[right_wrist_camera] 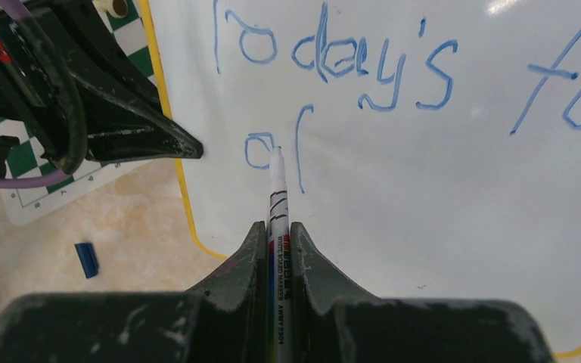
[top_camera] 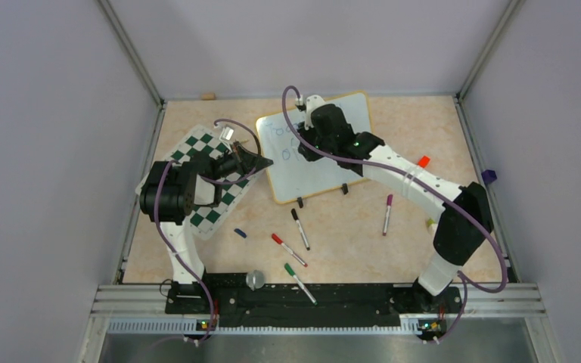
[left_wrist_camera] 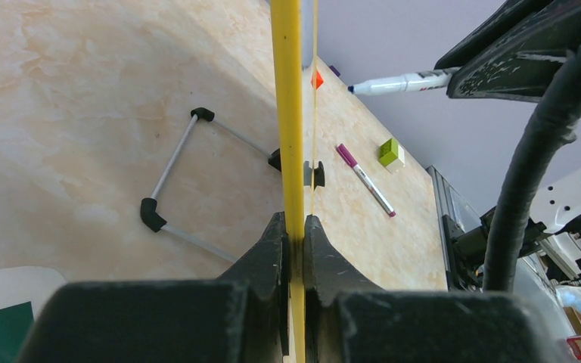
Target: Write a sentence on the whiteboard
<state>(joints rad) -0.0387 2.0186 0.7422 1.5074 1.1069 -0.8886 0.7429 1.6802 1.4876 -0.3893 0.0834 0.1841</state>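
Right gripper (right_wrist_camera: 276, 229) mid-word on the second line, left gripper (left_wrist_camera: 293, 227) steadying the board.

The right fingers are clamped on a marker (right_wrist_camera: 278, 193); its tip sits at centre frame, just right of a small "o" and beside a lone upright stroke, though contact cannot be confirmed. The left fingers pinch the yellow rim of the whiteboard (right_wrist_camera: 424, 227), which lies tilted at upper centre of the top view, beside the chess mat (top_camera: 204, 178). The sentence (right_wrist_camera: 333, 64) reads "Today's fu…" above. To finish the letter cleanly, I'd judge it needs light, even pressure, short strokes, and a firm hold on the rim so the board cannot skid.
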